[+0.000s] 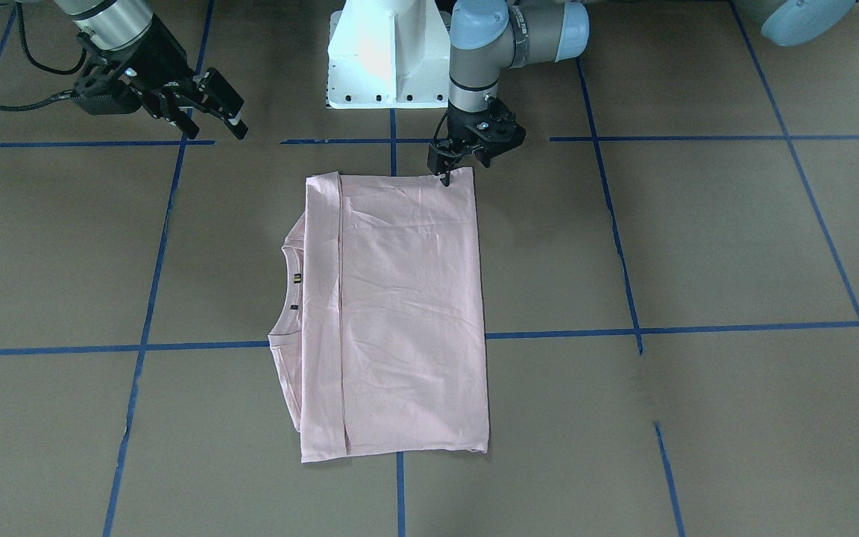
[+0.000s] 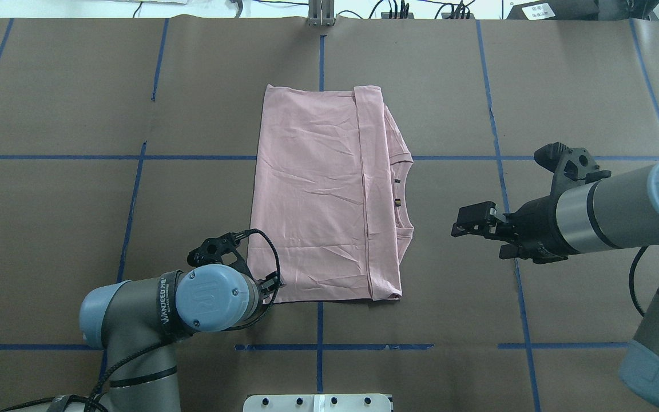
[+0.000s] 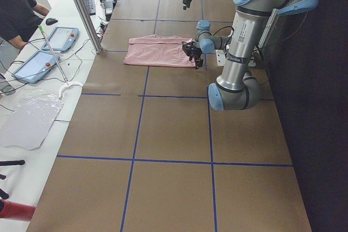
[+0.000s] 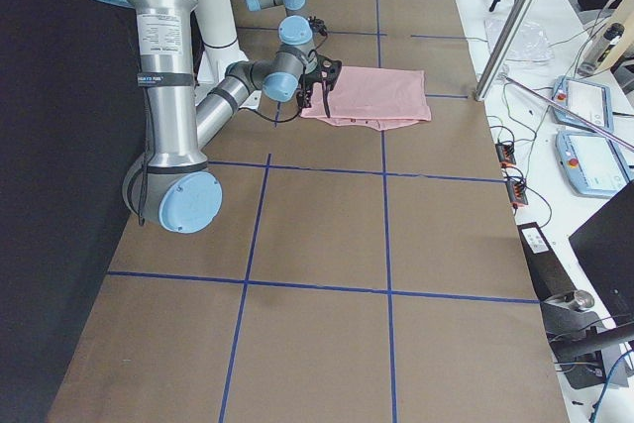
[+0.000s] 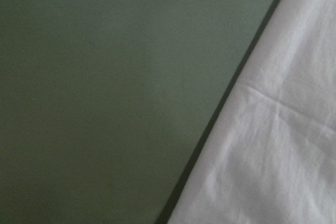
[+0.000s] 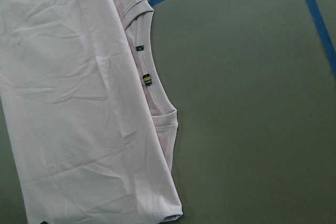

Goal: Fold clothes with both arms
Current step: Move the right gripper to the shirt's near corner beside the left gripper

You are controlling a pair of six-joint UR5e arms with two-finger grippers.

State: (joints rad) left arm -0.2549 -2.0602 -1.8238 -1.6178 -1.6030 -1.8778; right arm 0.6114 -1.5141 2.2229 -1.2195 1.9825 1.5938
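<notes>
The pale pink T-shirt (image 1: 407, 298) lies folded flat on the brown table, plain side up, its ribbed collar (image 2: 403, 194) towards my right arm. My left gripper (image 1: 447, 177) is down at the shirt's near left corner (image 2: 275, 282), fingers still wide open. In the left wrist view only the shirt's edge (image 5: 273, 129) and bare table show. My right gripper (image 2: 460, 224) hangs open above the table, well to the right of the collar, with nothing in it. Through the right wrist camera I see the collar and its labels (image 6: 148, 81).
Blue tape lines (image 1: 392, 142) divide the brown table into squares. The white pedestal (image 1: 388, 67) stands just behind the shirt. A person (image 3: 16, 9), tablets (image 3: 60, 36) and a plastic sheet (image 3: 30, 118) sit along the table's far side.
</notes>
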